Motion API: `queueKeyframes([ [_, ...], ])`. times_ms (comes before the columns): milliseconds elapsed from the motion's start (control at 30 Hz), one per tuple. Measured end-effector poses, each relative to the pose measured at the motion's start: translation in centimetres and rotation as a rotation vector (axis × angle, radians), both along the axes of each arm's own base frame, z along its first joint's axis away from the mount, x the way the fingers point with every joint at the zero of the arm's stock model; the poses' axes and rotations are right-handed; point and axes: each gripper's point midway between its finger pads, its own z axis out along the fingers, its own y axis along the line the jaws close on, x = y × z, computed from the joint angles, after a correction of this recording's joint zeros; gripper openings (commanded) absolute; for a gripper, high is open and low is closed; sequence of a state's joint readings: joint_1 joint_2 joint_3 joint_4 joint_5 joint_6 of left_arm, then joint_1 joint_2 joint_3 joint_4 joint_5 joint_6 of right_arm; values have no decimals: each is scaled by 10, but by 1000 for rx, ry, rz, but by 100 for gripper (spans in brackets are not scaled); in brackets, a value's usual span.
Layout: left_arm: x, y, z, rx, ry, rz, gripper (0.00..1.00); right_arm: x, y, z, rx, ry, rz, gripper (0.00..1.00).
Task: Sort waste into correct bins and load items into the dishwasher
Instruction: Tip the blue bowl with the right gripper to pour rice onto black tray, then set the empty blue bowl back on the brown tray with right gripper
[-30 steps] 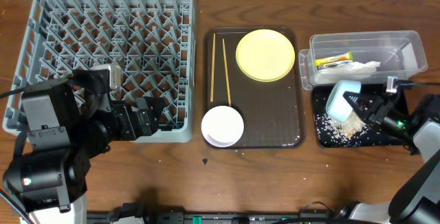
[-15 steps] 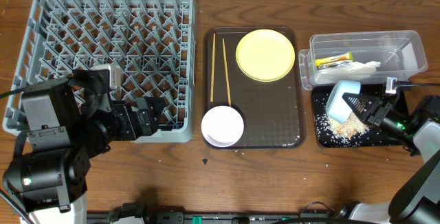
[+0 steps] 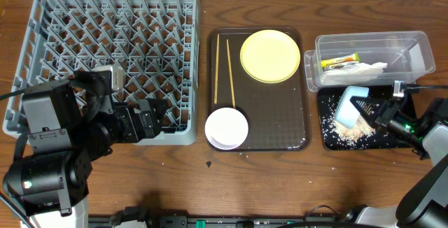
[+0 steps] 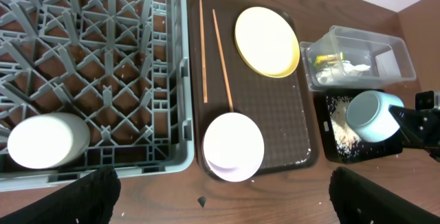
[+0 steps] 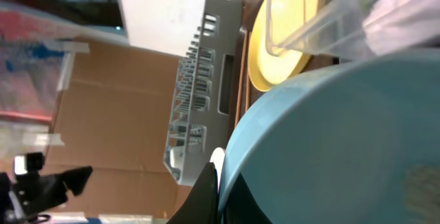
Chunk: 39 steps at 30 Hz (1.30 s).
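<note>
Over the black tray (image 3: pixel 327 140), right gripper (image 3: pixel 369 110) clamped on tilted light blue bowl (image 3: pixel 348 105), left gripper (image 4: pixel 230 200) gaping wide and empty, snack wrapper (image 3: pixel 339 63) print too tiny to read

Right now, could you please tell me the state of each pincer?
Left pincer: open, holding nothing.
Right pincer: closed on the rim of the light blue bowl.
</note>
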<state>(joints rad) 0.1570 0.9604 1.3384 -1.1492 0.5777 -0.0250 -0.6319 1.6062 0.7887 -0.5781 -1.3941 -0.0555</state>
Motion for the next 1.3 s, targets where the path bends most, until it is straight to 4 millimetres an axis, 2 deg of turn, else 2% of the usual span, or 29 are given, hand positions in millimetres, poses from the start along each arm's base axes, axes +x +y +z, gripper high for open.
queueKeyframes([
  [67, 0, 0, 0, 0, 0, 0, 98, -2, 2, 5, 16, -29, 8, 1],
  [367, 0, 0, 0, 0, 0, 0, 98, -5, 0, -3, -47, 30, -10, 1],
  [600, 0, 0, 0, 0, 0, 0, 98, -7, 3, 15, -52, -71, 9, 1],
  [633, 0, 0, 0, 0, 0, 0, 98, -5, 1, 15, -88, -89, 7, 1],
  [700, 0, 0, 0, 0, 0, 0, 98, -3, -3, 6, -120, -18, -19, 1],
  [967, 0, 0, 0, 0, 0, 0, 98, -1, 9, 12, -102, -40, 19, 1],
  [1100, 0, 0, 0, 0, 0, 0, 98, -7, 34, 18, -123, -7, 79, 1],
  [1300, 0, 0, 0, 0, 0, 0, 98, -34, 116, 19, -392, 17, 292, 1],
])
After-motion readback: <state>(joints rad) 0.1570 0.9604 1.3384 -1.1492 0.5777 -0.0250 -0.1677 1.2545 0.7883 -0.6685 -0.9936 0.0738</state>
